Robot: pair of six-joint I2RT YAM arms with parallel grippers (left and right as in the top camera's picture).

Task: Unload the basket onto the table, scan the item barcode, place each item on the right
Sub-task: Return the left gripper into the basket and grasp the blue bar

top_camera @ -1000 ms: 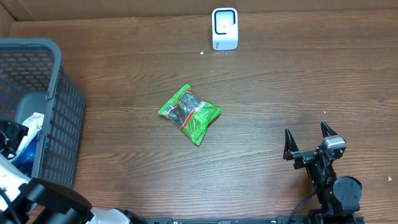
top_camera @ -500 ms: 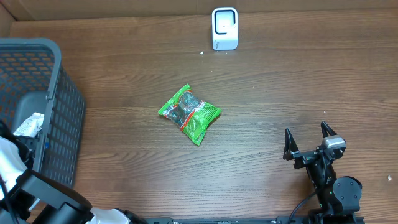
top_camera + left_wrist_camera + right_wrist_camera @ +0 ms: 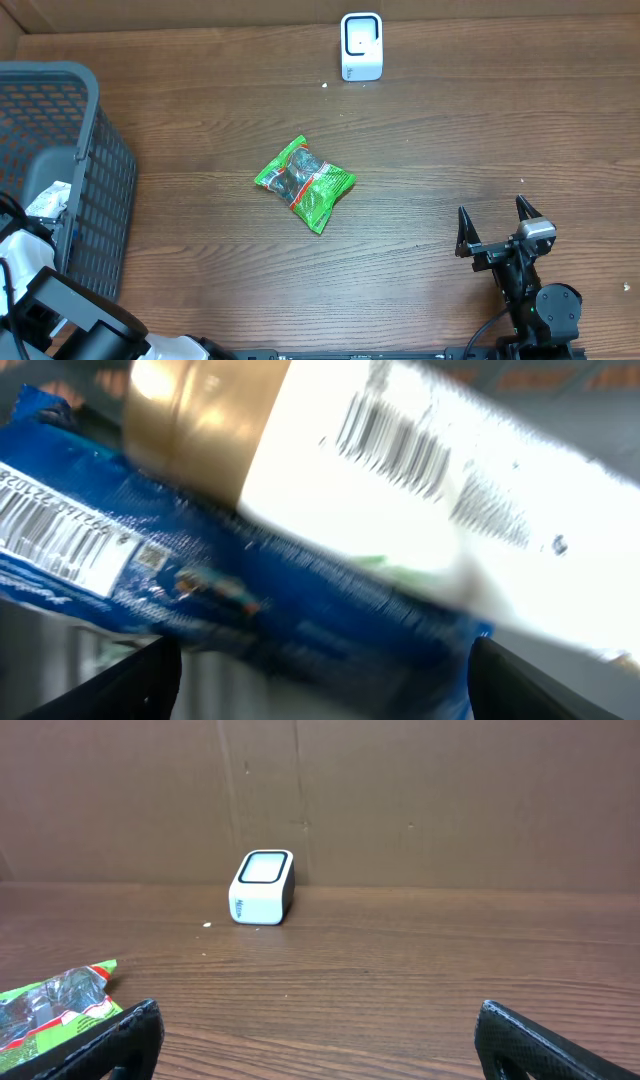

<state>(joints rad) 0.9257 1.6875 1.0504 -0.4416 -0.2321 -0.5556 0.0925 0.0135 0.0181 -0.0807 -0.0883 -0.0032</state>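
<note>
Grey basket [image 3: 100, 190] with blue packet [image 3: 300, 615], white packet [image 3: 420, 490]

Table layout: basket left, scanner at the back, 1 packet mid-table.
The basket [image 3: 90, 180] stands at the left edge of the table [image 3: 480, 130]; the left arm [image 3: 75, 315] reaches in from the front, where a boxy pack [image 3: 440, 470] lies over a flat packet [image 3: 250, 610]. The scanner [image 3: 361, 46] sits at the far edge. The snack packet [image 3: 305, 184] lies between basket and right gripper [image 3: 497, 228], which is at the front right.

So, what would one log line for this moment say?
left gripper: in basket at blue packet; right gripper: open; green bag: mid-table; scanner: untouched
</note>
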